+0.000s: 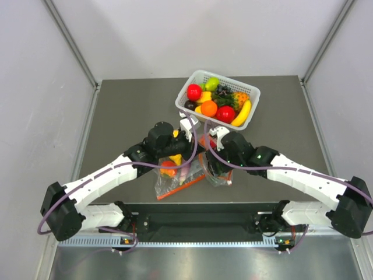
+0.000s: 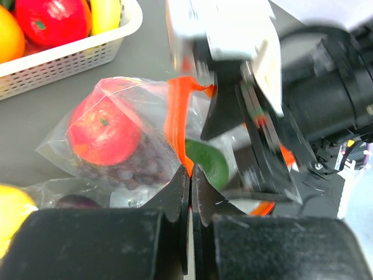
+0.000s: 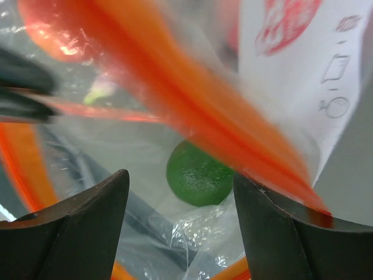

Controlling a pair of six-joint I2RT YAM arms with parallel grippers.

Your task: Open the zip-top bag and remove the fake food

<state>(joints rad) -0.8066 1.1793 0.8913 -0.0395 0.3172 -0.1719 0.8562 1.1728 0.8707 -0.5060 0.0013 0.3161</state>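
The crinkly clear zip-top bag (image 2: 134, 111) lay just on the near side of the white lattice basket (image 2: 70, 55), glossy red apple (image 2: 105, 131) and dark-green round fruit (image 3: 198, 175) inside. My left gripper (image 2: 190, 172) was pinched tight on its orange zip strip (image 2: 175, 116); my right gripper (image 3: 180, 181) stood wide, film and green fruit between its fingers.
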